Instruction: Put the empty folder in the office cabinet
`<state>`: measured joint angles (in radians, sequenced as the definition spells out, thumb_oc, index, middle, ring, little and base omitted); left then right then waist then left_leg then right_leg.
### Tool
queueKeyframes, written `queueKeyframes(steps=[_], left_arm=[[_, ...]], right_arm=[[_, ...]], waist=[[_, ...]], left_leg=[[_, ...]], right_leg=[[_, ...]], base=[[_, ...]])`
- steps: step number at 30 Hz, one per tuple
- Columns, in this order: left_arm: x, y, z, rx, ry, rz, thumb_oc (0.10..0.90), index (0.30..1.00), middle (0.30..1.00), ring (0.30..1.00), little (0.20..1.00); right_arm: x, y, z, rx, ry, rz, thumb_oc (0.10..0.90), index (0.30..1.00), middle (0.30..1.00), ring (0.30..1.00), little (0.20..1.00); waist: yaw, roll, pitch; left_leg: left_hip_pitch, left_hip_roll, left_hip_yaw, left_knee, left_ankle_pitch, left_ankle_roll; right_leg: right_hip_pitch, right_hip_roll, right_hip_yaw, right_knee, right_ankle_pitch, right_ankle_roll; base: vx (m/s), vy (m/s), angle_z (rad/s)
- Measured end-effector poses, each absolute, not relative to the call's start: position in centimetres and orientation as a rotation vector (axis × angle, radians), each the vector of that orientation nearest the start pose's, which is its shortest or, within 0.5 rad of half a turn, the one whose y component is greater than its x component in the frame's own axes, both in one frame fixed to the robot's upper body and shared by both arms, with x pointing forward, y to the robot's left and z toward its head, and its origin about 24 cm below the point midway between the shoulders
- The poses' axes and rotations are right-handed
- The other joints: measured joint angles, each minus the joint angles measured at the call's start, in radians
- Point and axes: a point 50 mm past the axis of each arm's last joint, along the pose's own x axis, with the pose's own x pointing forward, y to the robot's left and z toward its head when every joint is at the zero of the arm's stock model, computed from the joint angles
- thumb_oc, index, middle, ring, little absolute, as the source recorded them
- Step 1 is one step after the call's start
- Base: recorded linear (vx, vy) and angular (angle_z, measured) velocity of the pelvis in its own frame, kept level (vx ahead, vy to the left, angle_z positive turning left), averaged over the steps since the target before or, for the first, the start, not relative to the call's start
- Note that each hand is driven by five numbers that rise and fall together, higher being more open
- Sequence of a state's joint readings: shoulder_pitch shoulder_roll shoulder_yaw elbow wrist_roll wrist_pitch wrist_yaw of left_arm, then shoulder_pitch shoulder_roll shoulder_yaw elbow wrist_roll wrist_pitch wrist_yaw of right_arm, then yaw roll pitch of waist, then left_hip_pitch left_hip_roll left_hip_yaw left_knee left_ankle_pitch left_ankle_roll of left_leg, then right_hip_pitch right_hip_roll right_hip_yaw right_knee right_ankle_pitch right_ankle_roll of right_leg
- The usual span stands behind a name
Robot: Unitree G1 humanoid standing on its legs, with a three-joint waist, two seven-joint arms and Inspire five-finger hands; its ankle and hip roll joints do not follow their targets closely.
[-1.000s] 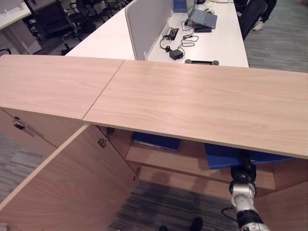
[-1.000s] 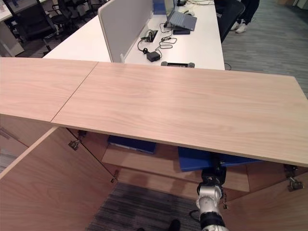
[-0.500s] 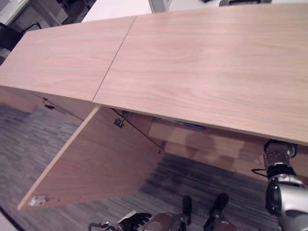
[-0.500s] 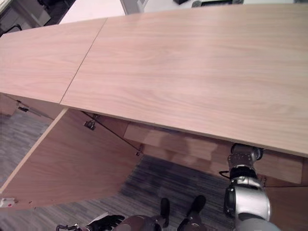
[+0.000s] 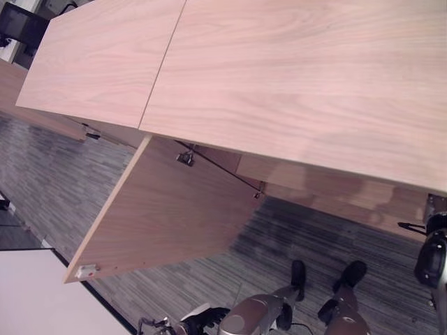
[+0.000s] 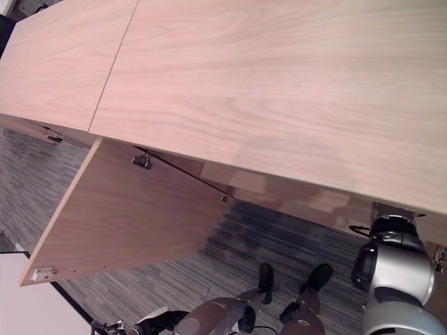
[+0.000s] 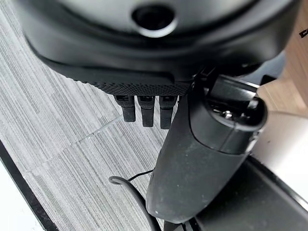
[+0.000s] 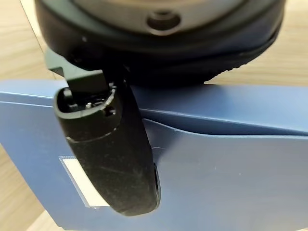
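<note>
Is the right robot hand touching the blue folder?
Touching. In the right wrist view, the thumb of the right robot hand lies pressed flat on the blue plastic folder, with no gap between them.

We are in an office. A long, low cabinet (image 5: 300, 77) in pale wood laminate runs across the room, one door (image 5: 167, 209) swung open on metal hinges (image 5: 185, 158). Grey striped carpet tiles (image 5: 42, 174) cover the floor, the commercial kind. At the far left we see a dark office chair (image 5: 21, 24), and a blue folder (image 8: 216, 159) lies on a wooden shelf.
</note>
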<state>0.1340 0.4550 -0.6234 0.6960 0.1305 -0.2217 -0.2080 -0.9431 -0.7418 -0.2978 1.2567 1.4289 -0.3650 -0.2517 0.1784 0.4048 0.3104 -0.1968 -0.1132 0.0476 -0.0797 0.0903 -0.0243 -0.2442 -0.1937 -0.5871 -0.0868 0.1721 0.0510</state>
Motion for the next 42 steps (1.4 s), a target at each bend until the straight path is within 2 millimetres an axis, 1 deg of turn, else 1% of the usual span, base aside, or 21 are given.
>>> queueKeyframes(steps=[1, 2, 3, 7, 10, 13, 15, 16, 18, 19, 21, 23, 26, 29, 30, 31, 33, 37, 38, 41, 42], left_arm=[[11.0, 18.2, -12.6, 0.572, 0.784, -0.765, 0.800, 0.900, 0.900, 0.900, 0.900], [11.0, 18.2, -12.6, 0.569, 0.782, -0.761, 0.800, 0.900, 0.900, 0.900, 0.900], [11.0, 18.2, -12.6, 0.567, 0.782, -0.760, 0.800, 0.900, 0.900, 0.900, 0.900], [10.9, 18.1, -12.6, 0.563, 0.784, -0.760, 0.800, 0.900, 0.900, 0.900, 0.900], [10.9, 18.1, -12.6, 0.562, 0.784, -0.760, 0.800, 0.900, 0.900, 0.900, 0.900], [11.1, 18.0, -12.5, 0.567, 0.786, -0.755, 0.800, 0.900, 0.900, 0.900, 0.900], [11.2, 18.1, -12.6, 0.571, 0.793, -0.748, 0.800, 0.900, 0.900, 0.900, 0.900], [11.1, 18.3, -12.6, 0.574, 0.800, -0.745, 0.800, 0.900, 0.900, 0.900, 0.900], [11.0, 18.6, -12.8, 0.589, 0.817, -0.726, 0.800, 0.900, 0.900, 0.900, 0.900], [11.4, 18.7, -12.8, 0.608, 0.820, -0.715, 0.800, 0.900, 0.900, 0.900, 0.900], [11.9, 19.0, -13.0, 0.641, 0.828, -0.694, 0.800, 0.900, 0.900, 0.900, 0.900], [12.5, 19.0, -12.8, 0.654, 0.804, -0.670, 0.800, 0.900, 0.900, 0.900, 0.900], [13.0, 19.0, -12.7, 0.667, 0.793, -0.658, 0.800, 0.900, 0.900, 0.900, 0.900], [12.8, 19.1, -12.9, 0.679, 0.804, -0.648, 0.800, 0.900, 0.900, 0.900, 0.900], [12.6, 19.1, -13.1, 0.682, 0.809, -0.649, 0.800, 0.900, 0.900, 0.900, 0.900], [12.5, 19.1, -13.1, 0.682, 0.814, -0.649, 0.800, 0.900, 0.900, 0.900, 0.900], [12.0, 19.2, -13.5, 0.671, 0.839, -0.631, 0.800, 0.900, 0.900, 0.900, 0.900], [11.6, 19.5, -13.7, 0.676, 0.862, -0.623, 0.800, 0.900, 0.900, 0.900, 0.900], [11.6, 19.5, -13.7, 0.687, 0.861, -0.629, 0.800, 0.900, 0.900, 0.900, 0.900], [11.6, 19.6, -13.7, 0.689, 0.867, -0.626, 0.800, 0.900, 0.900, 0.900, 0.900], [11.7, 19.7, -13.7, 0.695, 0.867, -0.620, 0.800, 0.900, 0.900, 0.900, 0.900]], right_arm=[[31.8, -40.8, 16.3, 1.152, -0.464, -1.002, 0.449, 0.373, 0.373, 0.373, 0.373], [31.8, -41.0, 16.8, 1.162, -0.475, -1.005, 0.595, 0.592, 0.592, 0.592, 0.592], [31.8, -41.0, 16.8, 1.163, -0.474, -1.007, 0.800, 0.900, 0.900, 0.900, 0.900], [32.2, -40.7, 17.8, 1.199, -0.493, -1.000, 0.800, 0.900, 0.900, 0.900, 0.900], [32.4, -40.6, 18.6, 1.215, -0.509, -1.003, 0.800, 0.900, 0.900, 0.900, 0.900], [32.1, -41.0, 18.0, 1.193, -0.459, -1.052, 0.800, 0.900, 0.900, 0.900, 0.900], [31.8, -41.3, 17.5, 1.207, -0.405, -1.088, 0.800, 0.900, 0.900, 0.900, 0.900], [31.7, -41.3, 17.2, 1.219, -0.376, -1.112, 0.800, 0.900, 0.900, 0.900, 0.900], [31.4, -41.3, 16.2, 1.217, -0.305, -1.166, 0.800, 0.900, 0.900, 0.900, 0.900], [31.1, -41.3, 15.0, 1.209, -0.220, -1.219, 0.800, 0.900, 0.900, 0.900, 0.900], [30.6, -40.9, 13.2, 1.195, -0.079, -1.284, 0.800, 0.900, 0.900, 0.900, 0.900], [30.4, -40.6, 12.4, 1.178, -0.003, -1.314, 0.800, 0.900, 0.900, 0.900, 0.900], [29.9, -40.5, 11.1, 1.130, 0.086, -1.353, 0.800, 0.900, 0.900, 0.900, 0.900], [29.2, -40.6, 9.9, 1.095, 0.142, -1.391, 0.800, 0.900, 0.900, 0.900, 0.900], [28.4, -40.6, 8.8, 1.080, 0.191, -1.422, 0.800, 0.900, 0.900, 0.900, 0.900], [28.3, -40.6, 8.5, 1.079, 0.202, -1.432, 0.800, 0.900, 0.900, 0.900, 0.900], [27.8, -40.5, 7.5, 1.065, 0.239, -1.448, 0.800, 0.900, 0.900, 0.900, 0.900], [27.7, -40.4, 7.2, 1.062, 0.255, -1.446, 0.800, 0.900, 0.900, 0.900, 0.900], [27.7, -40.4, 7.3, 1.053, 0.251, -1.442, 0.800, 0.900, 0.900, 0.900, 0.900], [27.9, -40.2, 7.2, 1.050, 0.251, -1.430, 0.800, 0.900, 0.900, 0.900, 0.900], [28.2, -40.1, 7.4, 1.037, 0.248, -1.417, 0.800, 0.900, 0.900, 0.900, 0.900]], waist=[[-0.001, 0.006, -0.001], [0.000, 0.007, -0.002], [-0.001, 0.007, -0.002], [-0.005, 0.010, -0.005], [-0.006, 0.014, -0.009], [-0.003, 0.009, -0.031], [0.000, -0.007, -0.046], [0.001, -0.019, -0.056], [-0.005, -0.048, -0.072], [-0.008, -0.075, -0.072], [-0.012, -0.115, -0.075], [-0.014, -0.142, -0.078], [-0.012, -0.169, -0.082], [-0.011, -0.179, -0.081], [-0.008, -0.186, -0.081], [-0.009, -0.189, -0.082], [-0.007, -0.208, -0.088], [-0.010, -0.226, -0.100], [-0.009, -0.229, -0.102], [-0.005, -0.229, -0.102], [-0.005, -0.231, -0.100]], left_leg=[[-0.007, 0.000, -0.003, 0.000, 0.000, 0.000], [-0.015, 0.000, -0.003, 0.000, -0.003, -0.003], [-0.015, 0.000, -0.002, 0.000, -0.009, -0.010], [-0.037, -0.003, 0.001, 0.000, -0.018, -0.022], [-0.049, -0.011, 0.007, 0.001, 0.000, -0.002], [-0.048, -0.012, 0.003, 0.001, 0.000, -0.003], [-0.045, -0.012, 0.002, 0.001, 0.001, -0.002], [-0.045, -0.012, 0.004, 0.001, 0.009, 0.008], [-0.040, -0.011, 0.003, 0.004, 0.013, 0.006], [-0.029, -0.009, 0.004, 0.011, 0.013, 0.006], [-0.012, -0.003, 0.002, 0.018, 0.013, 0.006], [-0.002, 0.003, 0.001, 0.013, 0.013, 0.006], [0.015, 0.012, -0.001, 0.002, 0.013, 0.006], [0.029, 0.013, -0.003, 0.001, 0.011, 0.006], [0.037, 0.019, -0.006, 0.001, -0.002, 0.016], [0.037, 0.020, -0.006, 0.000, -0.009, 0.017], [0.034, 0.023, -0.002, -0.003, -0.017, 0.030], [0.040, 0.024, 0.000, 0.001, -0.013, 0.038], [0.040, 0.023, 0.000, 0.001, 0.000, 0.056], [0.032, 0.023, -0.002, 0.008, 0.004, 0.054], [0.000, 0.022, -0.001, 0.038, 0.003, 0.053]], right_leg=[[-0.007, 0.000, 0.001, -0.001, -0.001, -0.002], [-0.014, -0.001, 0.000, 0.000, -0.001, -0.002], [-0.015, -0.001, 0.000, 0.000, 0.000, -0.002], [-0.041, -0.003, 0.009, 0.000, 0.009, 0.002], [-0.059, -0.012, 0.016, 0.008, 0.019, 0.001], [-0.064, -0.017, 0.016, 0.028, 0.010, 0.006], [-0.060, -0.016, 0.016, 0.025, 0.010, 0.004], [-0.059, -0.015, 0.016, 0.023, 0.010, 0.004], [-0.049, -0.011, 0.016, 0.016, 0.009, 0.002], [-0.027, -0.006, 0.014, 0.006, 0.013, -0.003], [-0.003, 0.000, 0.012, 0.000, 0.013, -0.006], [0.005, 0.007, 0.010, 0.000, 0.007, 0.001], [0.018, 0.016, 0.004, 0.000, 0.003, -0.001], [0.035, 0.017, 0.001, 0.000, 0.003, -0.002], [0.043, 0.023, -0.002, 0.000, 0.005, -0.003], [0.043, 0.024, -0.001, 0.000, 0.005, -0.004], [0.045, 0.027, -0.001, 0.000, 0.008, -0.007], [0.045, 0.029, 0.001, 0.000, 0.008, -0.008], [0.044, 0.029, 0.001, 0.001, 0.012, -0.014], [0.036, 0.030, 0.001, 0.007, 0.002, -0.011], [0.007, 0.017, 0.006, 0.042, -0.016, -0.012]], base=[[0.05, -0.052, 0.02], [0.02, -0.020, 0.05], [0.09, -0.039, 0.02], [0.03, -0.003, -0.02], [0.01, -0.002, -0.02], [0.04, -0.045, 0.02], [0.03, -0.043, 0.01], [0.04, -0.067, -0.03], [0.04, -0.076, 0.01], [0.02, -0.083, 0.04], [0.00, -0.062, 0.00], [0.01, -0.041, 0.00], [0.02, -0.026, 0.03], [0.00, -0.015, 0.02], [0.00, 0.000, 0.00], [0.00, 0.000, 0.00], [0.00, -0.006, -0.03], [0.01, -0.006, 0.00], [0.00, 0.000, 0.00], [-0.11, -0.023, 0.03], [-0.11, 0.010, 0.09]])
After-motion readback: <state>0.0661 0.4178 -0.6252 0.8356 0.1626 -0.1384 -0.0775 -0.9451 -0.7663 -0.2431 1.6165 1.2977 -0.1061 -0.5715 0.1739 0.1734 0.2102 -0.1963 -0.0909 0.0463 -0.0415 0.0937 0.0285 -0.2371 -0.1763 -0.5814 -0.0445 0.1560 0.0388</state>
